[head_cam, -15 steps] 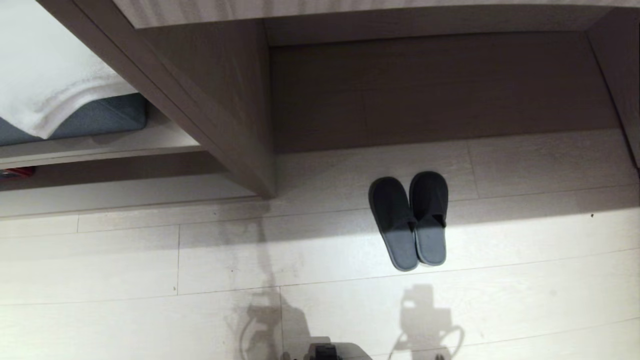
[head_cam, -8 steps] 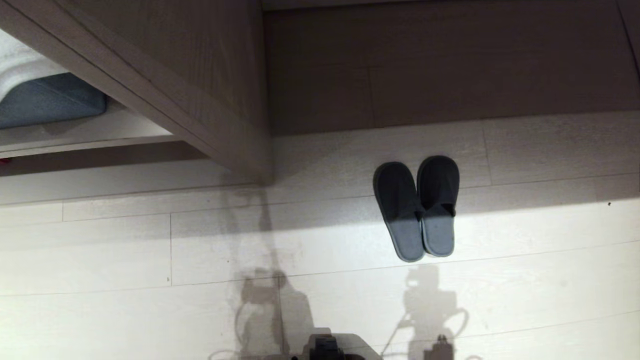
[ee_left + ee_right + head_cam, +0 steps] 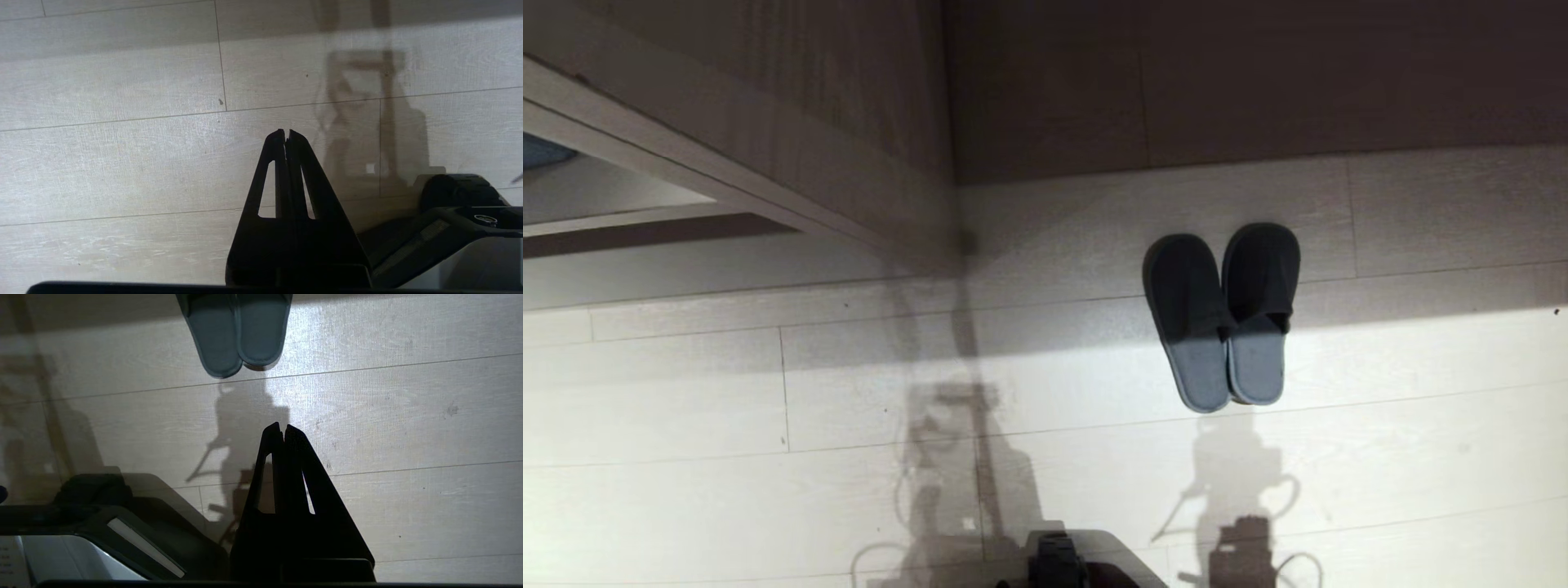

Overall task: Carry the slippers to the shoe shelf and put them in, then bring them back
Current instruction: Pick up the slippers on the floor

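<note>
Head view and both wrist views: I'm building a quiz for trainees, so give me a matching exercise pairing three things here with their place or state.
Things:
1. pair of dark grey flat-soled slide slippers
2. black left hand
3. black right hand

States:
A. shut, above bare pale floor planks, no slippers in its view
B. side by side on the floor, toes toward the cabinet
C. shut, slipper heels ahead of it

Pairs: 1-B, 2-A, 3-C

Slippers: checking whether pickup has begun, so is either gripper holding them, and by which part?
Nothing is held. The left gripper and right gripper are both shut on nothing above the floor; the slippers lie there side by side.
</note>
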Controlling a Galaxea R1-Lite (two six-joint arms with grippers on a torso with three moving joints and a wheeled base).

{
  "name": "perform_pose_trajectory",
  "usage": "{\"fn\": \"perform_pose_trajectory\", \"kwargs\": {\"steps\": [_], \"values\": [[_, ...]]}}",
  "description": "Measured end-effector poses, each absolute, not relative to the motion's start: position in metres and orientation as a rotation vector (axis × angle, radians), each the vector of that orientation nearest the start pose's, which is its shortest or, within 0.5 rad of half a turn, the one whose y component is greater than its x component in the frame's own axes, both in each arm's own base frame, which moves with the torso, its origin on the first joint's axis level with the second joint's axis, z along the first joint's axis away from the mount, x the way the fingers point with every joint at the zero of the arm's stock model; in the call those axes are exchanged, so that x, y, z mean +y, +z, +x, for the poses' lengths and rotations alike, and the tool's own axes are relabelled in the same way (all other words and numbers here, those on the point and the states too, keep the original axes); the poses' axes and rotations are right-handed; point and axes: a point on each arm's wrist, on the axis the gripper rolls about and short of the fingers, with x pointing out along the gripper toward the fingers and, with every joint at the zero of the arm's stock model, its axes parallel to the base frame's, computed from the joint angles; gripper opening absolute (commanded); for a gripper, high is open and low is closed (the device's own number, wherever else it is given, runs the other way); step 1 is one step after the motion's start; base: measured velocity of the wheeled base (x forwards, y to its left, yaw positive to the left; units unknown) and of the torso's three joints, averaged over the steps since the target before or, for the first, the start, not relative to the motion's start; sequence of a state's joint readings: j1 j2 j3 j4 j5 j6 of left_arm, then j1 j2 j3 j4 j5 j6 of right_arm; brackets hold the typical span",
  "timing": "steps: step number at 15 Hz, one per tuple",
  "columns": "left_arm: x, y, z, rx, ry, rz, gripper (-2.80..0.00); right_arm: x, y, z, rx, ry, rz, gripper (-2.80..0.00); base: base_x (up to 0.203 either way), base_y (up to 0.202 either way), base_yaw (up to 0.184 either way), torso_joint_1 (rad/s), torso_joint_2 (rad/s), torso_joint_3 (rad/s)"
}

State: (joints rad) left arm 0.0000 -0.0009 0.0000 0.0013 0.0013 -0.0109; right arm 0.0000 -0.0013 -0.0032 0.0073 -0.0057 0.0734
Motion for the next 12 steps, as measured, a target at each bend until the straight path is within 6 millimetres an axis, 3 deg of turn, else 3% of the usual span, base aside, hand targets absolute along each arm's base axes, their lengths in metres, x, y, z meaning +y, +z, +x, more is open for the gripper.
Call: {"fn": "perform_pose_trajectory", "kwargs": {"steps": [12], "values": [[0.0000,0.0753,-0.0228,0.001,0.001,-0.011,-2.80,-0.0001,0.0756,-0.0231,0.004,-0.007,0.074,-2.80,0.000,0.000,0.000,0.003,0.00,-0.197]]}}
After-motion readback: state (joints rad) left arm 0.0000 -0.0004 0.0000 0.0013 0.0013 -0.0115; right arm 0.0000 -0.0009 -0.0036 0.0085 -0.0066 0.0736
